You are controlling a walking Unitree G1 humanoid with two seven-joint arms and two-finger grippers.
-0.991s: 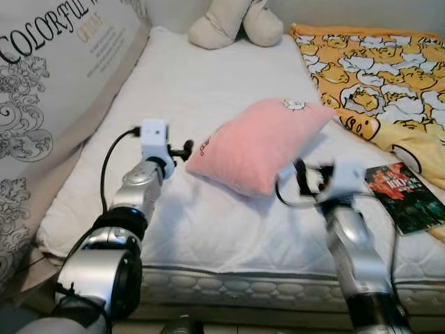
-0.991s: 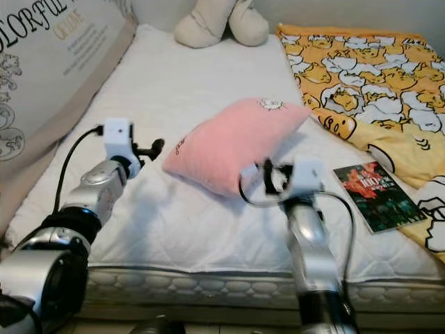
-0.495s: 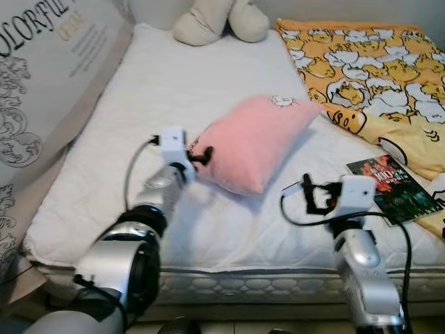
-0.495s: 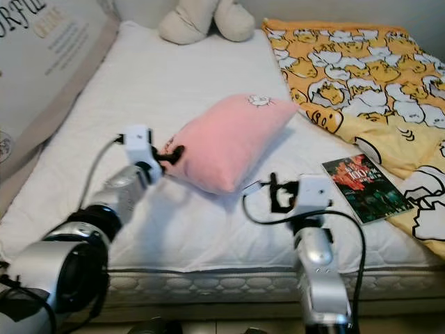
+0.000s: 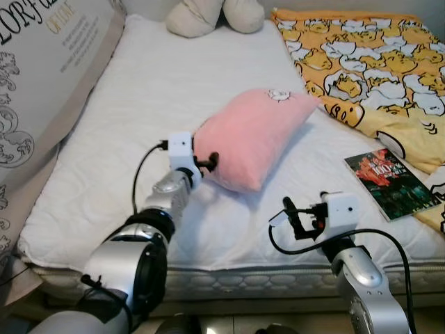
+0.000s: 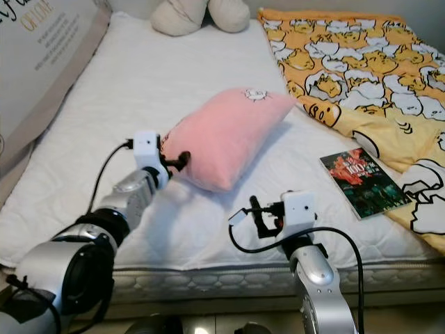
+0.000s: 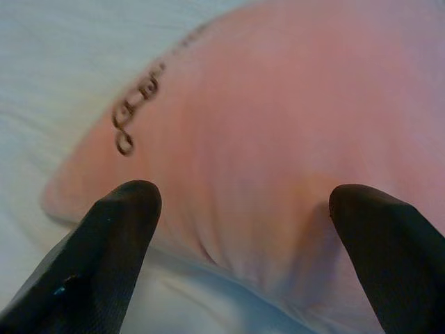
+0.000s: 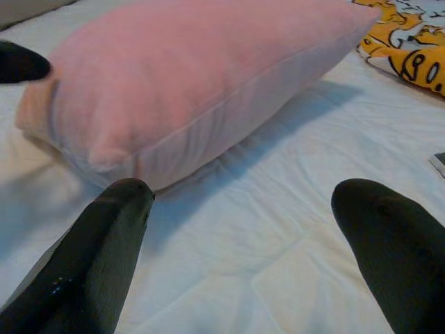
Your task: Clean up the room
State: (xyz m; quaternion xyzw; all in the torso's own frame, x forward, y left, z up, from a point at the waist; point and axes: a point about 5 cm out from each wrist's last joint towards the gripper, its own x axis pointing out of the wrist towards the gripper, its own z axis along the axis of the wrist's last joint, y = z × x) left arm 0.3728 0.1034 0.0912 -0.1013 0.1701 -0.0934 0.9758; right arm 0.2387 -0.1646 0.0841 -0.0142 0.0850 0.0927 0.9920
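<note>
A pink pillow lies on the white mattress, its long axis running from near left to far right. My left gripper is open, with its black fingers pressed against the pillow's near-left corner. My right gripper is open and empty, low over the mattress near its front edge. It is a short way in front of the pillow and apart from it. One left fingertip touches the pillow's corner in the right wrist view.
A dark-covered book lies on the mattress to the right. A yellow patterned blanket covers the far right. A beige plush toy sits at the head of the bed. A large printed cushion leans along the left side.
My left gripper has moved right and down to the pillow's near-left corner. My right gripper has drawn back from the pillow toward the bed's front edge. The camera has shifted.
</note>
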